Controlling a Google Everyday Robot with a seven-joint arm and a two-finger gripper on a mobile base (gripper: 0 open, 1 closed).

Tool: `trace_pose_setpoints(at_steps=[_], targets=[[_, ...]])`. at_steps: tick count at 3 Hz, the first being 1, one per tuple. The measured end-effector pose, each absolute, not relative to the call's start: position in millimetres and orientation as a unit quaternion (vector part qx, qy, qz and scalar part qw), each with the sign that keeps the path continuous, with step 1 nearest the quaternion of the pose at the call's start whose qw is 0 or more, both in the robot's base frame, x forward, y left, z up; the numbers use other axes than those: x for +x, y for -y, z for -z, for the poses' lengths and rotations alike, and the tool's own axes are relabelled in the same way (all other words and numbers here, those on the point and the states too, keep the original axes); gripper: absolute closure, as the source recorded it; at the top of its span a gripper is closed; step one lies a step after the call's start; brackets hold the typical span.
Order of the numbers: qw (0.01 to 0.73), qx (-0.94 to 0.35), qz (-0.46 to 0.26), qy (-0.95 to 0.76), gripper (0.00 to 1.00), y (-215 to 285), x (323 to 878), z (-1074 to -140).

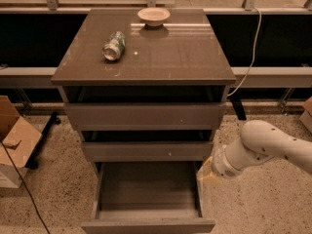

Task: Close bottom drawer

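The bottom drawer (146,225) is standing pulled far out of the bench (190,57), a taupe-grey cabinet. Its plain front is sitting at 6 o'clock, close to the lower edge of the view, and its grey box is lying open to the camera. Above it the middle drawer (146,151) and the upper drawer (146,116) are sitting much further in.

The gripper (205,172) is hanging at about 4 o'clock from the cabinet's centre, just beside the right wall of the bottom drawer, near its rear corner. Whether it is touching that wall cannot be told, but its grip is closed. The white arm (265,147) is reaching in from 3 o'clock, low over the speckled floor (58,199).

On the bench top a crushed can (113,46) is lying on its side toward 11 o'clock, and a pale bowl (153,16) is sitting at 12 o'clock, apart from the can. A cardboard box (12,143) is resting on the floor at 9 o'clock, and a white cable (252,52) is hanging down at 2 o'clock.
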State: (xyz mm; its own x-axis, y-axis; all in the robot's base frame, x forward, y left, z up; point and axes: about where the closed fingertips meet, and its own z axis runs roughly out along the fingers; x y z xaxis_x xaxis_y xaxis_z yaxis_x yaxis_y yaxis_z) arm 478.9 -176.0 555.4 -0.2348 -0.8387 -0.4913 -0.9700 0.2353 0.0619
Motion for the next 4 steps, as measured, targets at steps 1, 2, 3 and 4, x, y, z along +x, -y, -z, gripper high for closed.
trace_pose_setpoints(at_steps=[1, 2, 3, 4], targets=[[0.177, -0.596, -0.174, -0.764, 1.0, 170.0, 480.9, -540.6], [0.165, -0.605, -0.184, -0.757, 1.0, 163.7, 481.0, -513.4], [0.145, -0.6, -0.209, -0.758, 1.0, 161.8, 471.7, -479.7], [0.124, -0.587, -0.237, -0.764, 1.0, 163.3, 456.8, -443.6]])
